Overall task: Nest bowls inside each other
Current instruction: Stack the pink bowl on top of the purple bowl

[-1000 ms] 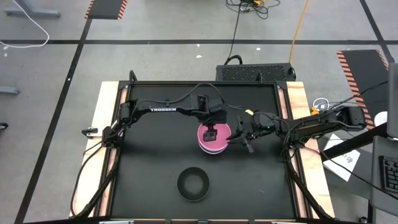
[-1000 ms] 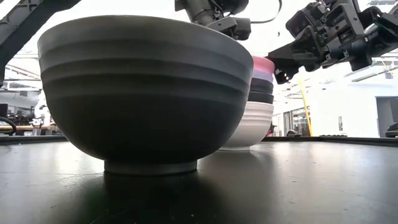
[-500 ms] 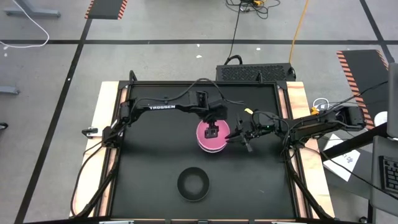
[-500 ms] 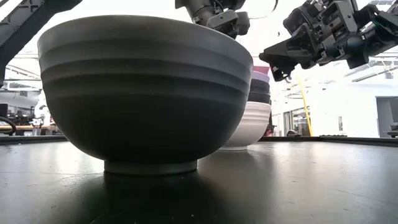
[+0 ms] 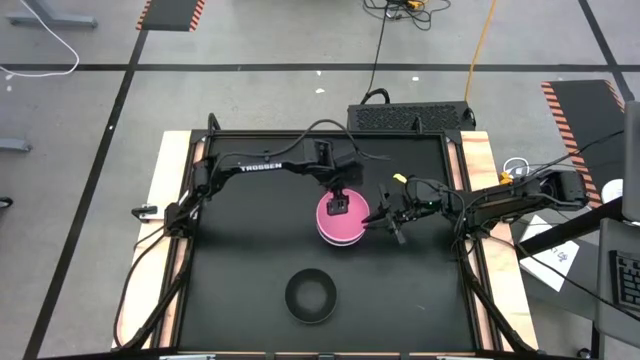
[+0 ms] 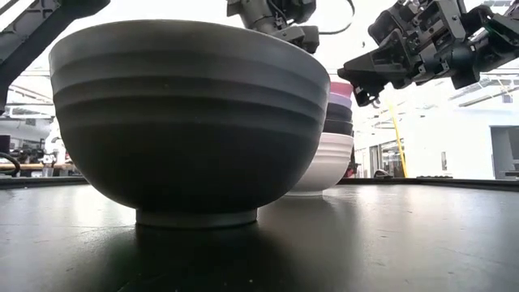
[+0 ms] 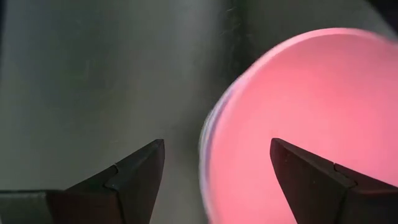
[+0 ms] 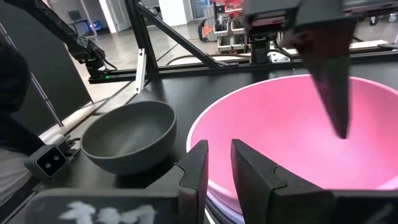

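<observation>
A stack of nested bowls stands mid-table, its pink bowl [image 5: 345,228] on top. The low view shows the white bowl [image 6: 328,162] resting on the table, then a black [image 6: 340,127], a lavender [image 6: 340,101] and the pink one [image 6: 342,88]. A single black bowl [image 5: 310,297] stands alone nearer the front edge. My left gripper [image 7: 217,169] is open above the pink bowl's far rim and touches nothing. My right gripper [image 8: 219,158] hovers at the stack's right side over the pink rim, its fingers a narrow gap apart.
The raised black frame [image 5: 330,135] runs round the table top. The single black bowl [image 6: 190,122] fills the front of the low view and hides most of the stack. There is bare black table left of the stack and right of the lone bowl.
The pink bowl has sunk lower into the stack. My left gripper has drawn back a little toward the table's far edge and risen. My right gripper has risen slightly beside the stack.
</observation>
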`<state>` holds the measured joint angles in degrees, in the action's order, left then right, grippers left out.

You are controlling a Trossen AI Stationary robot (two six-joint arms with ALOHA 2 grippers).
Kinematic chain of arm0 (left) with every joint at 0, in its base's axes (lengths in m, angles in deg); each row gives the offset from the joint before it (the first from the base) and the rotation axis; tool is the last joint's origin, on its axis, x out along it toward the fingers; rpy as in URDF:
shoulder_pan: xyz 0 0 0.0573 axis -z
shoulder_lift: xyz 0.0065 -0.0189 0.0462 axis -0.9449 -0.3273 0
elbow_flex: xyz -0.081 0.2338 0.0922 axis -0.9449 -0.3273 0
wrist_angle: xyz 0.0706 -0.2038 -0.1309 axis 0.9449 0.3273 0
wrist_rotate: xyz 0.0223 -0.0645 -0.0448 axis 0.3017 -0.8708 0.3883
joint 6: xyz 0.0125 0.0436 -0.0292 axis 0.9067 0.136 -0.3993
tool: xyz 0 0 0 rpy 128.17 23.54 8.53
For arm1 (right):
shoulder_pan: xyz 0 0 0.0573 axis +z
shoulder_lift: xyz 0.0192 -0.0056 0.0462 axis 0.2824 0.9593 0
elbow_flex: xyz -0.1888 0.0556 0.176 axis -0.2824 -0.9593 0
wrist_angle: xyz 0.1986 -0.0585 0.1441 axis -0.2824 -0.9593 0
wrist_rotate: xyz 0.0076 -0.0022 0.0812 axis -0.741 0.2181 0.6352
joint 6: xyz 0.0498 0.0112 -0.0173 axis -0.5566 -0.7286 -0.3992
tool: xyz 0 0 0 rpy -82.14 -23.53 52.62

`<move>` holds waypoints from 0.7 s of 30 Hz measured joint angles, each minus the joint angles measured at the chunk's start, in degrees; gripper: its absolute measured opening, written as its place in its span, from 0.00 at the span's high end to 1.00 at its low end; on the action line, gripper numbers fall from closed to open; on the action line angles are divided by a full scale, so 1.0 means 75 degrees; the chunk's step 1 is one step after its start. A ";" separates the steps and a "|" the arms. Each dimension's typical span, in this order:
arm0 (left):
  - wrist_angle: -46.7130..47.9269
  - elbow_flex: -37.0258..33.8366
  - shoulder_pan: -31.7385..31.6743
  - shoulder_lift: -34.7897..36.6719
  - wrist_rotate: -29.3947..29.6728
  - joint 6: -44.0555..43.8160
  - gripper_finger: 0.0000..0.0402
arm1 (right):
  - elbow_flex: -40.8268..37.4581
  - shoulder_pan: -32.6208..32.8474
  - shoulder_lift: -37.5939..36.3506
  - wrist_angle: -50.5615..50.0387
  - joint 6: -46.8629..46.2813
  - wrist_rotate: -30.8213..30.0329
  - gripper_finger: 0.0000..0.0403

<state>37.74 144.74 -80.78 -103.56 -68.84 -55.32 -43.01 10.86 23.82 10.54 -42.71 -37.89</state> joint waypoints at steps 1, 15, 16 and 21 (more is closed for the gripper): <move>0.0038 0.0008 -0.0022 0.0035 0.0007 0.0023 0.27 | 0.0000 0.0002 0.0000 -0.0008 -0.0011 0.0000 0.85; 0.0193 0.0040 -0.0271 0.0864 -0.0141 0.0125 0.27 | 0.0013 0.0003 -0.0006 0.0257 -0.0131 0.0003 0.85; 0.0331 0.0021 -0.0264 0.0857 -0.0144 0.0136 0.27 | 0.0035 -0.0003 -0.0006 0.0248 -0.0102 0.0003 0.85; 0.0442 -0.0081 -0.0289 0.0893 -0.0181 0.0197 0.27 | 0.0584 -0.0143 -0.0003 -0.0779 0.0029 0.0006 0.85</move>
<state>41.05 144.14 -82.94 -96.86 -70.20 -53.84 -38.63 9.79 23.80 4.69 -42.49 -37.85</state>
